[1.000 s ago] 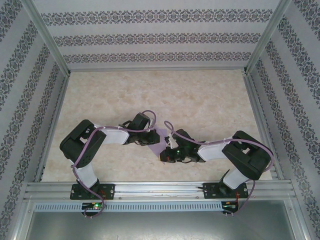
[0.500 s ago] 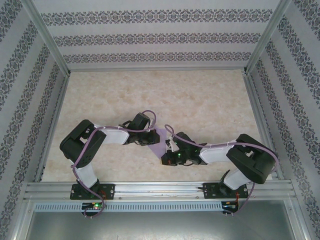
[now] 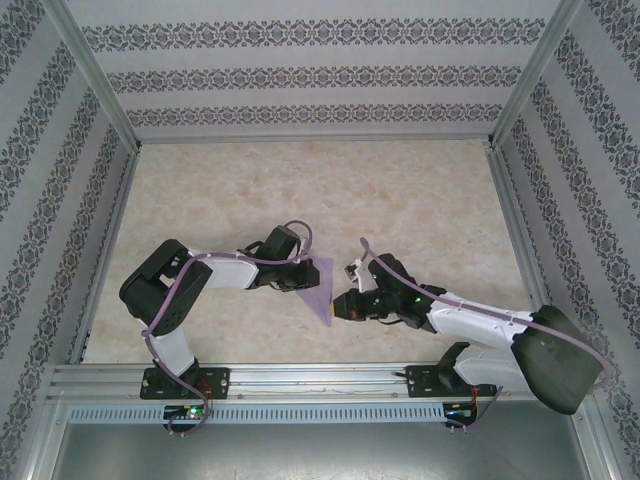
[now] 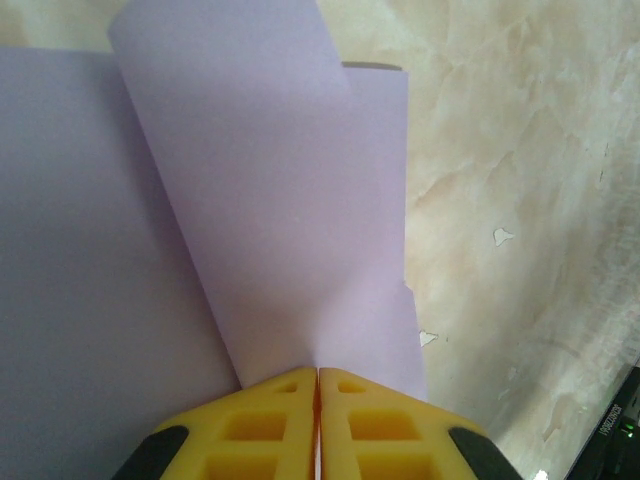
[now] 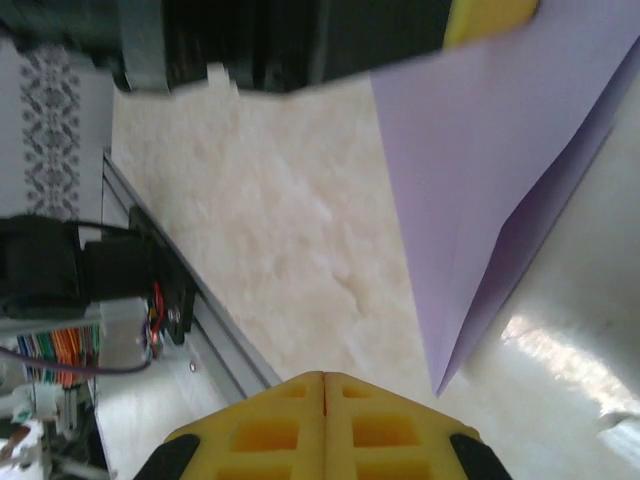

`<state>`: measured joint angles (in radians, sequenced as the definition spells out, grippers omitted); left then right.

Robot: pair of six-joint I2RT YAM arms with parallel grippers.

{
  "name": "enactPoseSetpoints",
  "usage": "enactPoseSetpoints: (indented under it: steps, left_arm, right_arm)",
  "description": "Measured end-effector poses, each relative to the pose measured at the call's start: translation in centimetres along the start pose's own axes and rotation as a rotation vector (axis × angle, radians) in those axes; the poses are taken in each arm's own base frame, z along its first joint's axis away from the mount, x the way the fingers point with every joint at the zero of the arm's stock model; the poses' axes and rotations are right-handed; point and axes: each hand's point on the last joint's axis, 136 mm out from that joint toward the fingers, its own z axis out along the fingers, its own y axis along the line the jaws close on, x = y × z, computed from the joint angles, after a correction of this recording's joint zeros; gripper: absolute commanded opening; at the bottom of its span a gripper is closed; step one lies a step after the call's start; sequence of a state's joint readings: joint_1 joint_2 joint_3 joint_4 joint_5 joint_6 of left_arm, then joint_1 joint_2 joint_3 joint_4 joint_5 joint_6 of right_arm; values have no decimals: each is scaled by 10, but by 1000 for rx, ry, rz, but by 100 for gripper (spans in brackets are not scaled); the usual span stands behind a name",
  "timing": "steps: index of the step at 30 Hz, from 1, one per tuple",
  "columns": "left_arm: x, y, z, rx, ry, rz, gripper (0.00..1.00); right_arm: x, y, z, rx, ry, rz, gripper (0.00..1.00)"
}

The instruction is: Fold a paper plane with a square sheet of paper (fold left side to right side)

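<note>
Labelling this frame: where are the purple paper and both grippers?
purple paper (image 3: pixel 322 290): top external view, middle of the sheet.
left gripper (image 4: pixel 318 372): left wrist view, between its fingertips.
right gripper (image 5: pixel 324 376): right wrist view, between its fingertips.

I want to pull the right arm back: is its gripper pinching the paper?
No: the right gripper is shut on nothing; the paper has its pointed corner beside it, not in its grip.

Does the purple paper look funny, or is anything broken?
Yes. The purple paper, pinched in the shut left end effector, looks askew: its top flap curls up and slants across the layer beneath instead of lying flat. The table also has a few small white chips in its surface.
</note>
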<state>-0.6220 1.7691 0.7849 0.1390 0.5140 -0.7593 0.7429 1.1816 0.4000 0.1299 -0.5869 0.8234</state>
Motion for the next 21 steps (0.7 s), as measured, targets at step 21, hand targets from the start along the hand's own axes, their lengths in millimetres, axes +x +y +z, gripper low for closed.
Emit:
enactPoseSetpoints:
  steps: [21]
  left_arm:
    - [0,0,0,-1,-1,1,9]
  right_arm:
    - [-23,-48,50,222,34,35,0]
